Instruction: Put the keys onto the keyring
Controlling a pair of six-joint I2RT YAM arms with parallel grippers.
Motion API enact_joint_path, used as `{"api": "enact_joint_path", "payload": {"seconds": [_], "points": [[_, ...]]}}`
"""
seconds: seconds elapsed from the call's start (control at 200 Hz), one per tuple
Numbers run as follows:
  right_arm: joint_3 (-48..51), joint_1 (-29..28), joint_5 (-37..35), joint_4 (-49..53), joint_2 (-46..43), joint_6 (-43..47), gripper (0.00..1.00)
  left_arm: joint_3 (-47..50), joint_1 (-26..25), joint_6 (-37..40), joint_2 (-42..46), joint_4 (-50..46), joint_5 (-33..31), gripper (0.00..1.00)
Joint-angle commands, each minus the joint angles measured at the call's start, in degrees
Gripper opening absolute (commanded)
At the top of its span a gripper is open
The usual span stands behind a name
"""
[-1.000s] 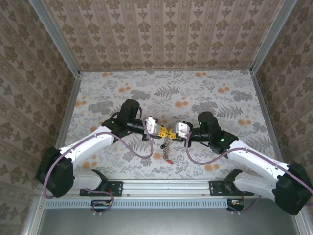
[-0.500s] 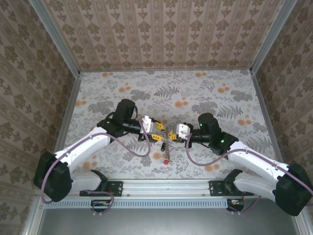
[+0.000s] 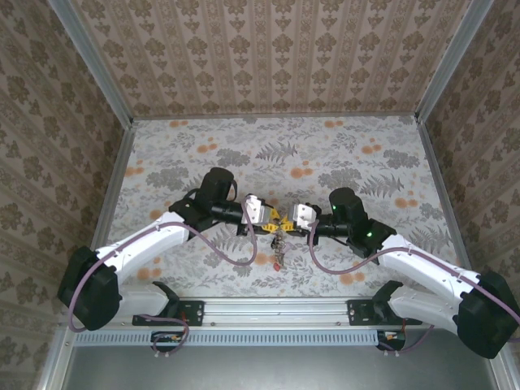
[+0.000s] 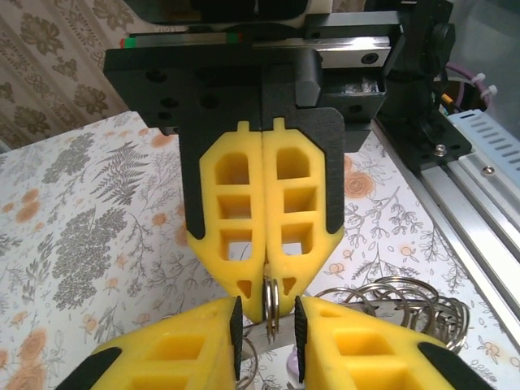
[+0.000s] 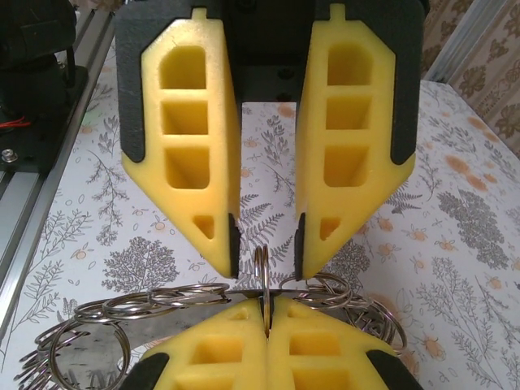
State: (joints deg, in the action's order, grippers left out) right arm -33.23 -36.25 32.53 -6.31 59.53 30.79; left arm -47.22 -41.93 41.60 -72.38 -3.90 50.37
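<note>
From above, the left gripper (image 3: pixel 270 219) and right gripper (image 3: pixel 287 218) meet tip to tip above the table, with the keys (image 3: pixel 279 253) hanging in a bunch just below them. The step in hand looks like a handover or regrip on the way to threading a key.

In the left wrist view, the right gripper (image 4: pixel 265 294) is pinched flat on a thin silvery keyring (image 4: pixel 271 309) seen edge-on. The left gripper's own fingers (image 4: pixel 349 349) stand narrowly apart on either side of the keyring. Whether they touch it, I cannot tell.

In the right wrist view, the keyring (image 5: pixel 262 272) rises from the right gripper's closed tips into the left gripper's slim gap. Loose rings (image 5: pixel 122 313) fan out beside the keyring. Next, the left fingers would need to close squarely on the keyring before the right lets go.
</note>
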Motion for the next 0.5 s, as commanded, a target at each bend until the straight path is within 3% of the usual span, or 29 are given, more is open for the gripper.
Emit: {"api": "enact_joint_path", "payload": {"seconds": [0.0,0.12,0.5], "points": [[0.3,0.4,1.2,-3.6,-0.3,-1.9,0.0,0.7,-0.2,-1.2,-0.3,0.9,-1.4,0.18],[0.3,0.8,1.3,-3.6,-0.3,-2.7,0.0,0.7,-0.2,-1.2,-0.3,1.0,-1.4,0.12],[-0.2,1.2,1.1,-4.0,0.1,-4.4,0.0,0.2,-0.9,-1.4,-1.4,1.4,-1.8,0.22]]}}
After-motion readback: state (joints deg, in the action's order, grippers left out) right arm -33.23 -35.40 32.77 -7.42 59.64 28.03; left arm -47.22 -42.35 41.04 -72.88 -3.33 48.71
